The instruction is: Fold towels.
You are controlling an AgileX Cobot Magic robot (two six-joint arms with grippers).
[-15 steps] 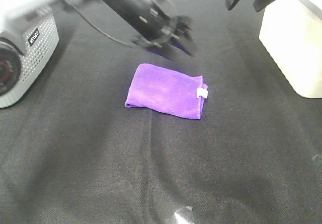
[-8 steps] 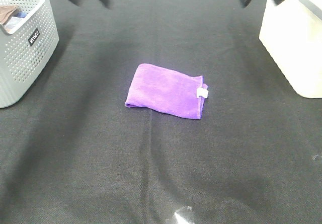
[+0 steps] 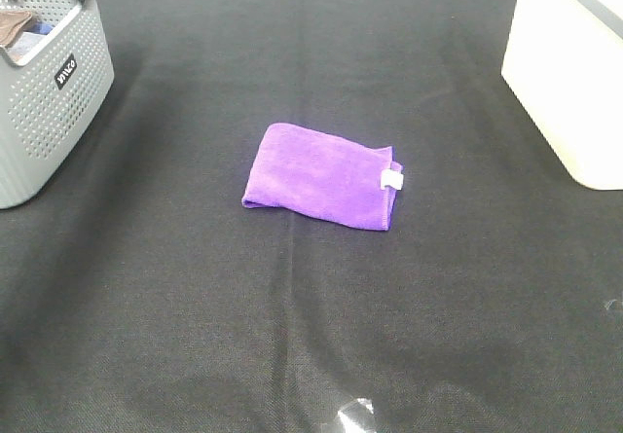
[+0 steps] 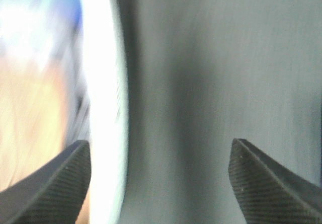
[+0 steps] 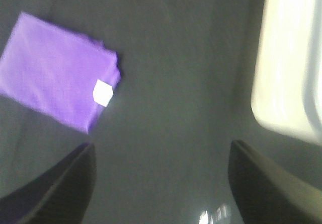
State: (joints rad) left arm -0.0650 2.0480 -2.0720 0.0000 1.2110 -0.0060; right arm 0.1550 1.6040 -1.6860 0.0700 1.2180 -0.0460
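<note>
A purple towel (image 3: 321, 177), folded into a small rectangle with a white tag (image 3: 391, 179) at its right end, lies flat on the black table near the middle. It also shows in the right wrist view (image 5: 58, 72), blurred. Only the tip of my left gripper shows in the exterior high view. My left gripper (image 4: 160, 181) is open and empty beside the rim of the grey basket (image 4: 103, 83). My right gripper (image 5: 160, 181) is open and empty, high above the table, with the towel to one side and the white bin (image 5: 289, 58) to the other.
A grey perforated basket (image 3: 54, 92) with cloth inside stands at the back left. A white bin (image 3: 569, 73) stands at the back right. A small clear scrap (image 3: 355, 415) lies at the table's front edge.
Both arms have pulled back, with only the left gripper's tip still in the exterior high view: the left arm swung away left toward the basket, the right arm rose off the top. The towel has not moved.
</note>
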